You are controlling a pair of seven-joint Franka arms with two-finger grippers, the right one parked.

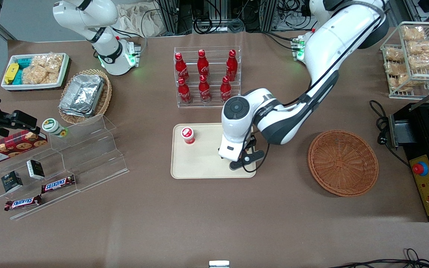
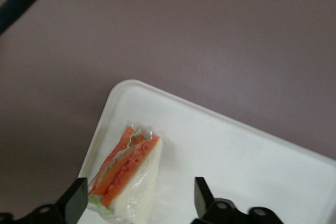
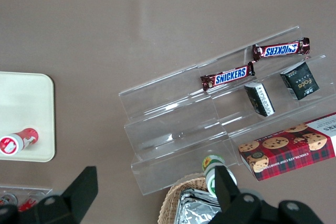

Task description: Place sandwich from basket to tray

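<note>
gripper (image 2: pixel 136 198): over cream-beige rectangular plastic tray (image 1: pixel 199 167), fingers spread, not pinching
triangular white-bread sandwich (image 2: pixel 128 174): on tray, near a corner
chocolate bars (image 3: pixel 227 77): "SNICKERS"

gripper (image 1: pixel 245 160): hangs well above the tray, at the tray's end nearer the basket; the fingers themselves are tucked under the wrist
tray (image 1: pixel 199 163): cream rectangle, mid-table
red-capped cup (image 1: pixel 188 135): stands on the tray, on the part farther from the camera, apart from the gripper
basket (image 1: pixel 343 162): round reddish-brown wicker, on the table toward the working arm's end, well apart from the tray, only bare weave showing inside
cola bottles (image 1: pixel 204 76): six red ones in a clear rack, farther from the camera than the tray
Snickers bars (image 1: pixel 40 192): two on a clear stepped stand toward the parked arm's end
</note>
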